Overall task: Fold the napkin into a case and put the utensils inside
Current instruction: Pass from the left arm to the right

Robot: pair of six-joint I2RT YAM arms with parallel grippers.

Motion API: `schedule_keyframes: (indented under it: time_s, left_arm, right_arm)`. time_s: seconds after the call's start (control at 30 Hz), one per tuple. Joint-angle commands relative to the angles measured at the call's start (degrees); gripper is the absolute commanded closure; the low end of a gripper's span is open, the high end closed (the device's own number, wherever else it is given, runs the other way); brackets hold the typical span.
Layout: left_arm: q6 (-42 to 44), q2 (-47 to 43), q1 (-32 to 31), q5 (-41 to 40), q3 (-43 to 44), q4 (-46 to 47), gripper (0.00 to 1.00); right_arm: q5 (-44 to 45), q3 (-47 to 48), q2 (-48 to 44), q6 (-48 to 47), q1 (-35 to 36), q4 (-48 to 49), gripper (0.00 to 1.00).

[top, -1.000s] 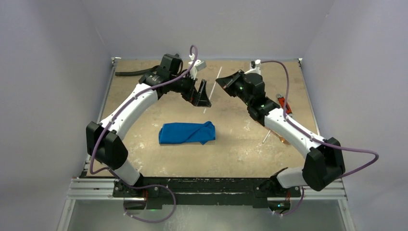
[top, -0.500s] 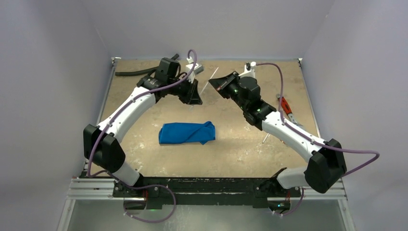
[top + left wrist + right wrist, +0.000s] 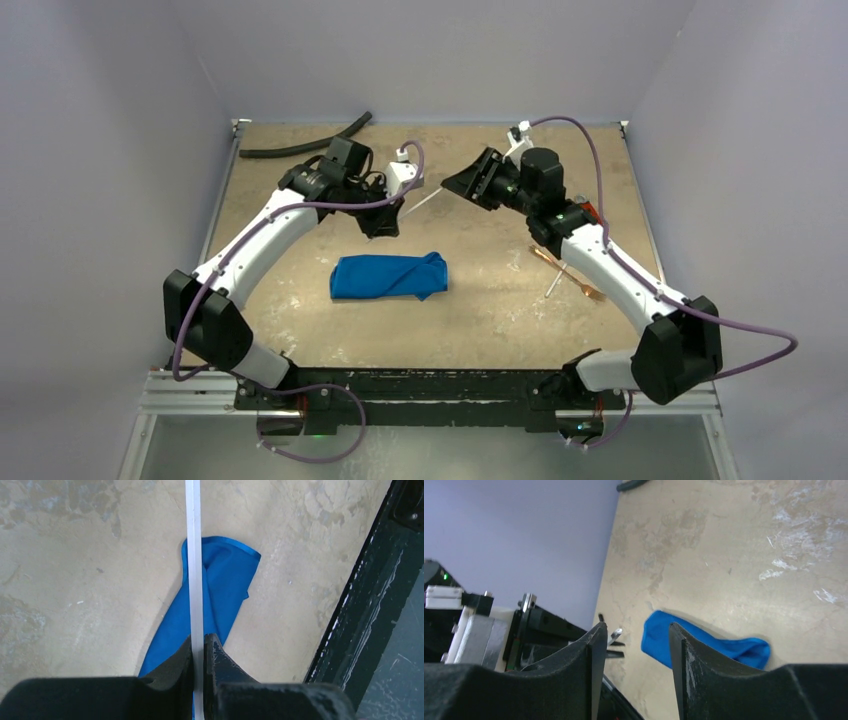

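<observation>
napkin (image 3: 388, 276): blue folded oblong, mid-table | utensils (image 3: 563, 271): lying right | silver utensil (image 3: 194, 555): aloft

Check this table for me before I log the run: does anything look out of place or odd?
A black hose lies along the far left edge, unrelated to cutlery. The napkin sits folded mid-table; spare utensils appear crossed on the right side.

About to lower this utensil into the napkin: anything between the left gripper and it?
Nothing visible. The left gripper holds the silver utensil above the table at the blue napkin's far side; the right gripper stands open, off to the side.
</observation>
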Motion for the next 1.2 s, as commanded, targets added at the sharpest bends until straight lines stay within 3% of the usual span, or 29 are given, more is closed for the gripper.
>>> schedule_keyframes:
  time_s: [0.0,0.3,0.53,0.73,0.87,0.97,1.07,1.17]
  left_arm:
    - [6.8,-1.8,-0.1,-0.5,-0.8,-4.1,1.0]
    - [6.6,-1.7,-0.1,-0.3,-0.5,-3.8,1.0]
    - [7.3,-1.8,-0.1,0.2,-0.4,-4.5,1.0]
    - [8.3,-2.3,-0.1,0.7,-0.4,-4.9,1.0]
    - [9.1,-3.0,-0.1,0.5,-0.8,-4.7,1.0]
    - [8.9,-3.1,-0.1,-0.6,-1.0,-4.3,1.0]
    - [8.7,-3.3,0.0,-0.8,-1.2,-4.3,1.0]
    - [8.4,-3.5,-0.2,-0.3,-1.4,-4.0,1.0]
  right_arm:
    - [-11.3,2.9,-2.1,-8.4,-1.1,-4.7,0.48]
    - [-15.4,4.5,-0.9,-11.1,-1.1,-4.5,0.67]
    - [-15.8,4.1,0.5,-9.1,-1.1,-1.2,0.68]
    - [-18.2,3.6,1.5,-8.3,-1.1,0.0,0.97]
    - [-20.3,0.8,1.0,-6.0,-1.1,1.3,1.0]
    - [-20.0,0.7,0.3,-7.4,-1.2,-1.2,0.62]
    - [-18.0,-0.9,-1.9,-5.9,-1.3,-1.2,0.47]
    - [-16.3,-1.9,-2.6,-4.6,-1.6,-0.3,0.45]
